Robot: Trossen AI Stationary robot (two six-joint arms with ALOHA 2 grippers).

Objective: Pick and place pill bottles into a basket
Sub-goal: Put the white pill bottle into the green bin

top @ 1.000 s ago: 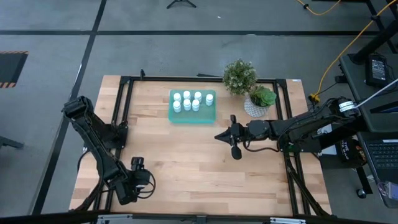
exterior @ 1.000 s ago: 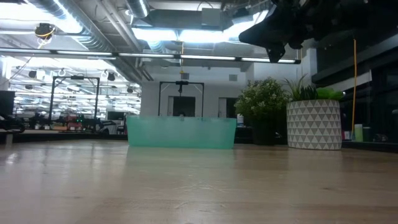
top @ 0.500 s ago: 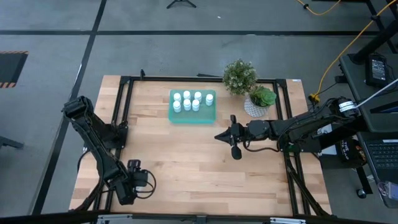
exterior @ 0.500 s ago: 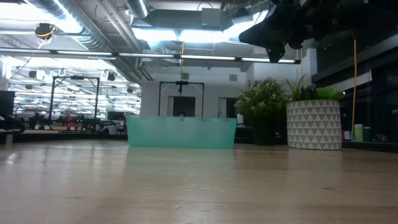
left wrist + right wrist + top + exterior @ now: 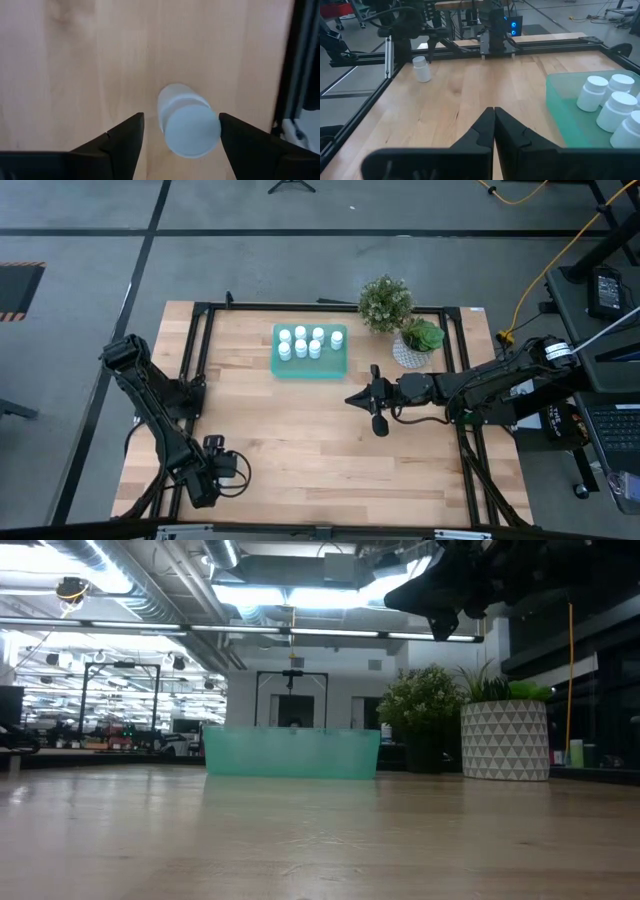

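The left gripper (image 5: 180, 145) sits at the near left corner of the wooden table (image 5: 300, 430), fingers spread wide around a small white capped pill bottle (image 5: 187, 121) standing between them, not clamped yet. The right gripper (image 5: 493, 127) hangs mid-table, pinched closed on nothing. The other white bottles (image 5: 309, 340) sit in the translucent teal plastic basket (image 5: 310, 365) at the far side.
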